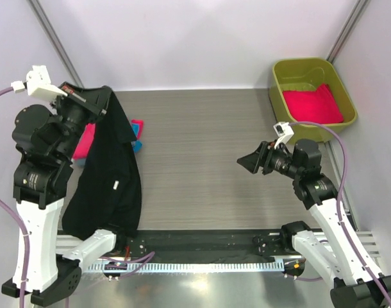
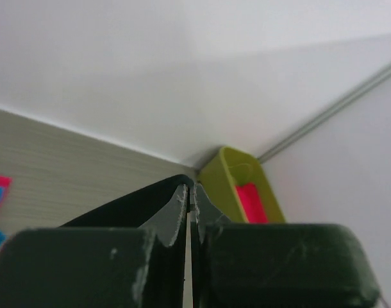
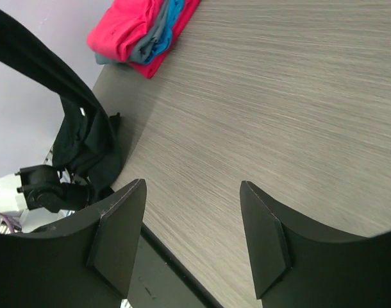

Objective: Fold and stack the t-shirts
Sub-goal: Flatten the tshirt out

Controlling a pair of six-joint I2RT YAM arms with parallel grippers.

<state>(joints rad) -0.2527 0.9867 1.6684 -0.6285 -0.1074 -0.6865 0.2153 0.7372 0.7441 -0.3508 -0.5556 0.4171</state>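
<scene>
At far left, the raised left arm point(image 1: 38, 186) holds a black cloth t-shirt point(image 1: 112, 179) aloft, the left jaws pressed fully together on a fold of its upper edge; the left wrist view shows the two tips meeting with black fabric point(image 2: 134, 205) between them. The shirt hangs in a long drape, its lower end bunched at the near-left edge of the grey wood-grain worktop point(image 1: 202, 160). Just behind it, partly hidden, a folded stack of hot-pink and blue t-shirts point(image 1: 86, 142) lies flat on the worktop, seen clearly from the right wrist point(image 3: 141, 32) with the black shirt point(image 3: 86, 138) dangling nearby. Right of centre, the right arm point(image 1: 324, 199) points left above bare worktop, the right jaws spread wide and gripping nothing. At the back right corner sits an olive-green plastic tub point(image 1: 304, 62) containing hot-pink t-shirts point(image 1: 313, 104).
</scene>
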